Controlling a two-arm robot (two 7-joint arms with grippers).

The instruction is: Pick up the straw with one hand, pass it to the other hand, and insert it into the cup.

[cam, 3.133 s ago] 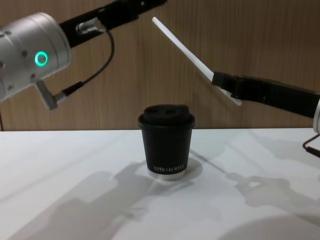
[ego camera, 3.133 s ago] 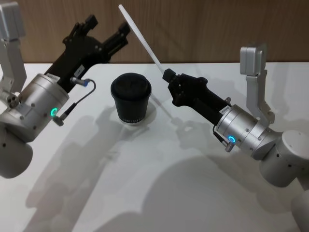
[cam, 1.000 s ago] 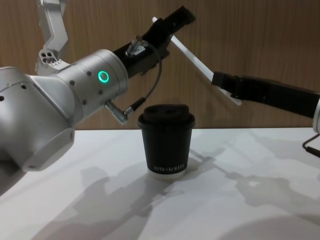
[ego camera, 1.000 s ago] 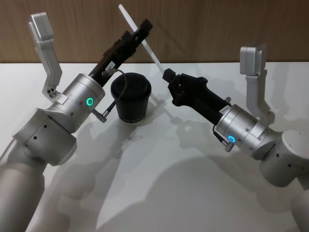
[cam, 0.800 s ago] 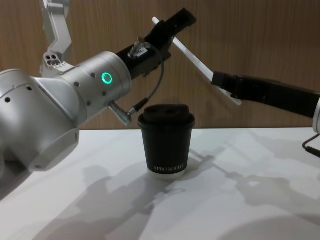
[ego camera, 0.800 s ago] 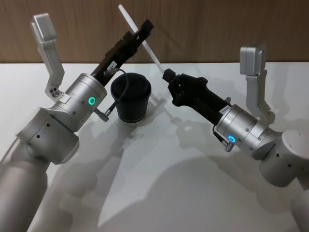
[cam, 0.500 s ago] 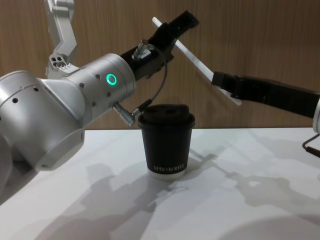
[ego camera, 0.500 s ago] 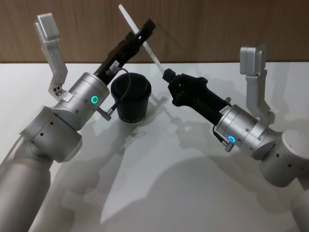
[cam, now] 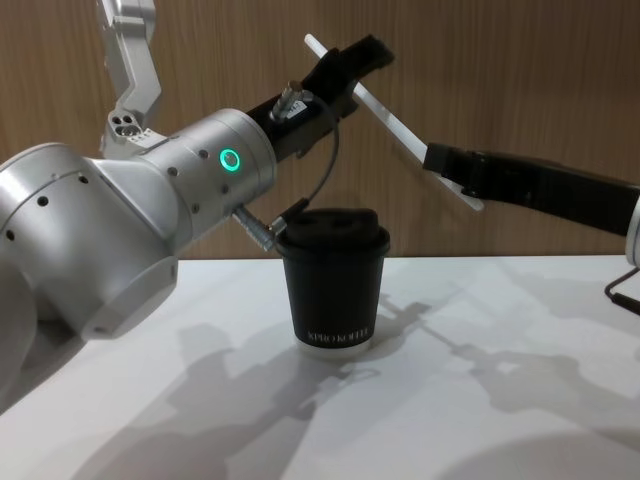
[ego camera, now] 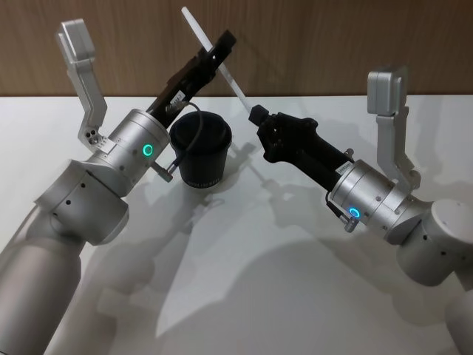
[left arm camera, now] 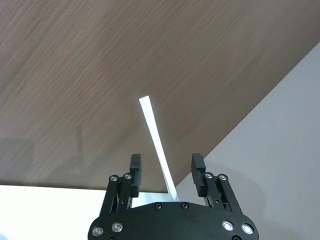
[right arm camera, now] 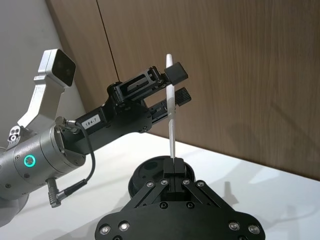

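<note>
The cup carries one line of small white lettering low on its black wall, just above the base. In the chest view it reads roughly "XPRO KOFFEE", the last letters uncertain. A small white sticker on the body of the left gripper reads "184-7" in the right wrist view. In the head view it is too small to read.
</note>
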